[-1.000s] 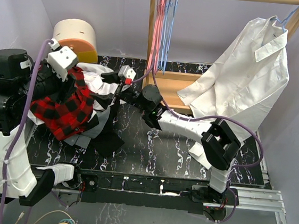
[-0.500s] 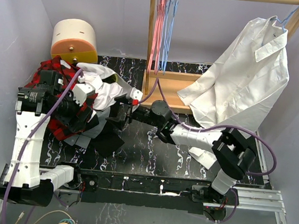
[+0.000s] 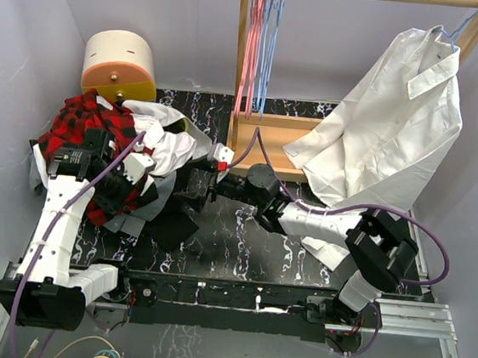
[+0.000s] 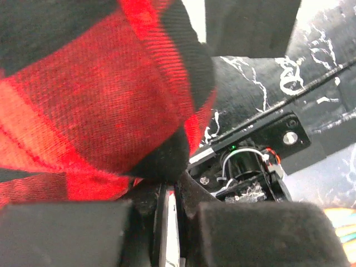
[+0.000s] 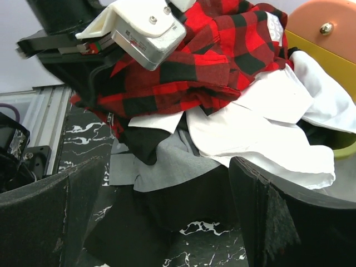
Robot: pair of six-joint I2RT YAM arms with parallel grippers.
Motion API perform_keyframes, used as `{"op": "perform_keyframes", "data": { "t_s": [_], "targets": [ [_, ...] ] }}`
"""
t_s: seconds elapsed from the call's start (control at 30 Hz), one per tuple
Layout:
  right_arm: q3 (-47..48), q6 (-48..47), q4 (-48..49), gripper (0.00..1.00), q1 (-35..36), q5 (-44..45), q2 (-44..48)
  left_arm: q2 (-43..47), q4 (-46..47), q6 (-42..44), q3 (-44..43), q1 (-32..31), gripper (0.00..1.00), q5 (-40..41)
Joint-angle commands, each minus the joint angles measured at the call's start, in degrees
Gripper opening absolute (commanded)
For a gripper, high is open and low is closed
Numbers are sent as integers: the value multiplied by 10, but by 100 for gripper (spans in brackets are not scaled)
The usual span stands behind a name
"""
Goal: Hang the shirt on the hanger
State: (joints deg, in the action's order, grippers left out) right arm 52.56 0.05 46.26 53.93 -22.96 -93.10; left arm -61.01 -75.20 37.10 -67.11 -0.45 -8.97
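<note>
Atop the heap of white garments [image 3: 170, 142], the left gripper [image 4: 168, 208] pinched the red-and-black check flannel shirt [image 3: 78, 124], presumably for lifting; beside the heap, the right gripper [image 5: 164, 172] gaped, ready.

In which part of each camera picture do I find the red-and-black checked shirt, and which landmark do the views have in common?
Top external: the shirt lies at the left side, partly under the left arm.
Left wrist: the shirt fills the upper left, very close.
Right wrist: the shirt is at top centre, above white garments.
Shared landmark: the black marbled table.
</note>
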Motion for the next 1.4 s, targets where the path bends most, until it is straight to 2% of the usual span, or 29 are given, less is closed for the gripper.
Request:
{"op": "perform_keyframes", "data": {
  "t_s": [0.0,0.2,0.33,0.43,0.6,0.8,1.17,1.37],
  "targets": [
    [44,-61,-15,98,-1,-36,4,16,50,0,-43,3,0,59],
    [83,-246,-24,98,-1,-91,-14,21,23,18,-220,2,0,19],
    [156,-281,-36,98,-3,-103,-52,16,-8,30,-298,3,0,-3],
    [228,-249,-29,98,-14,-141,-95,14,-23,34,-305,3,0,-6],
    [325,-121,41,98,-39,-197,-166,11,-45,40,-321,2,0,-10],
    [439,-34,38,98,-42,-242,-251,5,-62,44,-375,3,0,-15],
    [595,18,48,98,-1,-195,-372,-13,-67,35,-411,2,6,-30],
    [665,1,57,99,28,-117,-423,-18,-67,34,-399,3,7,-41]
  ]
}}
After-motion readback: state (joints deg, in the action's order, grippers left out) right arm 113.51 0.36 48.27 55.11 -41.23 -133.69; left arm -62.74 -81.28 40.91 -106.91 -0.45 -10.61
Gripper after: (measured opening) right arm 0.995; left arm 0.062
